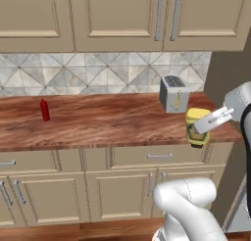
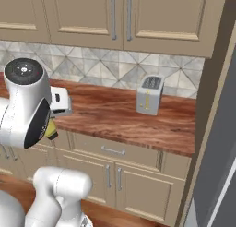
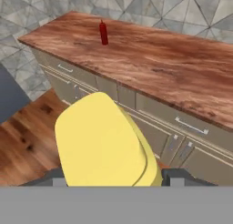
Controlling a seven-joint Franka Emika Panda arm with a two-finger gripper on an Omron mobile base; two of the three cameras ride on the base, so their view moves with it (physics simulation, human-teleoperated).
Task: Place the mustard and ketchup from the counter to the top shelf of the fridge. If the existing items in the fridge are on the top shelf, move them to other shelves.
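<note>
Mustard (image 3: 102, 141) clamped in gripper (image 1: 205, 127), held off the counter's (image 1: 108, 122) front edge near its right end, ketchup (image 1: 44, 110) stood upright toward the left end, toaster (image 1: 173, 93) at the back right.

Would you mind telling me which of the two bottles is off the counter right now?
The mustard: the gripper holds it in the air past the counter's front edge, while the ketchup stands on the wood far to the left.
</note>
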